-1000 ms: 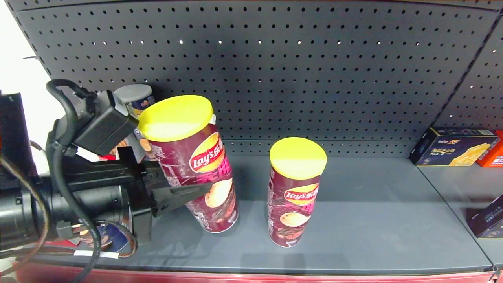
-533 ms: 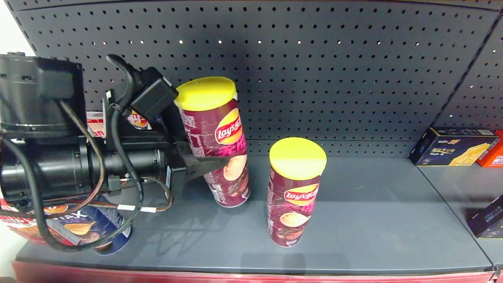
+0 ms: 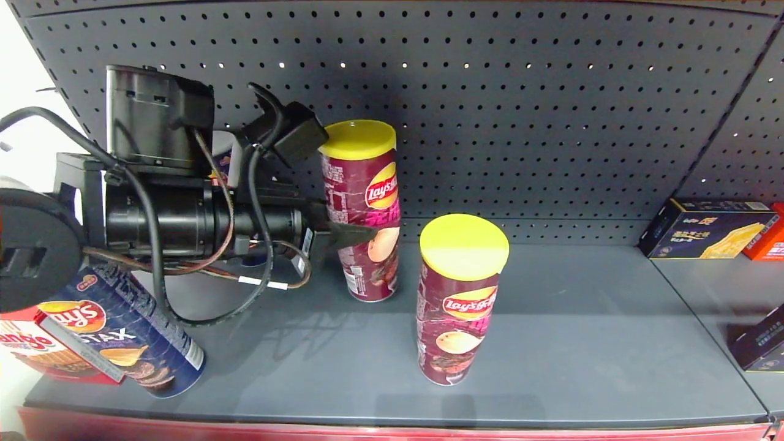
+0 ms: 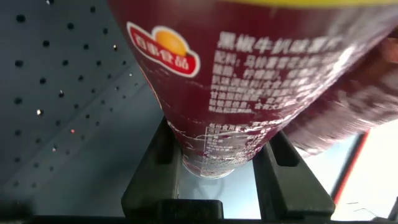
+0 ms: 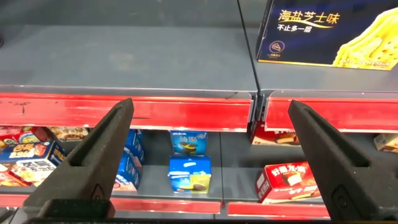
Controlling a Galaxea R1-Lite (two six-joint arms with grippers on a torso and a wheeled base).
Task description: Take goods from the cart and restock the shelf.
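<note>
Left hand (image 3: 358, 233) clenches a purple chip can (image 3: 361, 184) around its middle, upright, behind and left of the standing can (image 3: 456, 306) on the shelf (image 3: 582, 343). One can looks stocked; this one awaits release, then more from the cart.

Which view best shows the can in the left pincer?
Head view: the held can appears whole, lid to base, left pincer across its middle. Left wrist view crops close on its side; right wrist view faces other shelves.
</note>
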